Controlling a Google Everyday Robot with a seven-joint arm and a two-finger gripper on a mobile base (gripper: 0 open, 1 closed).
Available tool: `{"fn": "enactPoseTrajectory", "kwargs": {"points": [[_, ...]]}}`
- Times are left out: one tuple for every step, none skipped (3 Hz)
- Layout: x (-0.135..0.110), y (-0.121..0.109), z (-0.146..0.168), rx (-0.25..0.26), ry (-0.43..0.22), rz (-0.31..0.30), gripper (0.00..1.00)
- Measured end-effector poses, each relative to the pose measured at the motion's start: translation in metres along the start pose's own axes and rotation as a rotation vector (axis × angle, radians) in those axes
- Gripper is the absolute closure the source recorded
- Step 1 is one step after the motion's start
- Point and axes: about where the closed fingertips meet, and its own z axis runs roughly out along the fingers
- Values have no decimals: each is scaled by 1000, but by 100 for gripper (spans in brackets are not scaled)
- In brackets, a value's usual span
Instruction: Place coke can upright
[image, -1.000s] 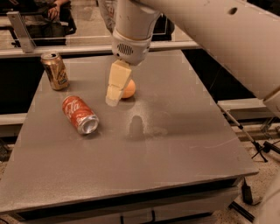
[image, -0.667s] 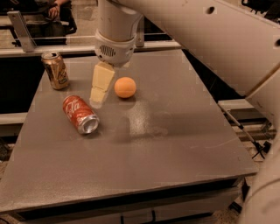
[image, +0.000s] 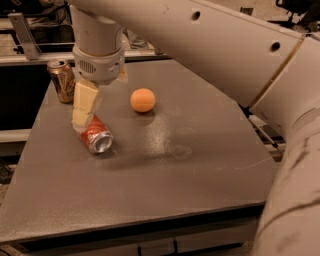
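The coke can (image: 95, 136), red with white lettering and a silver end, lies on its side on the left part of the grey table (image: 165, 170), its silver end toward the front right. My gripper (image: 82, 112) hangs from the white arm directly over the can's far end, its cream fingers (image: 84, 102) pointing down and covering that end of the can.
A gold/tan can (image: 61, 80) stands upright at the table's back left corner. An orange ball (image: 142, 100) rests right of my gripper. My large white arm (image: 240, 55) fills the upper right. A metal rail runs behind the table.
My gripper has moved left from beside the orange ball to above the far end of the lying coke can. The can, ball and gold can have not moved.
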Motion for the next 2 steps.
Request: {"fn": "enactPoseTrajectory", "kwargs": {"points": [[-16, 16, 2, 1, 17, 40, 0], [-24, 25, 9, -2, 39, 87, 0]]}}
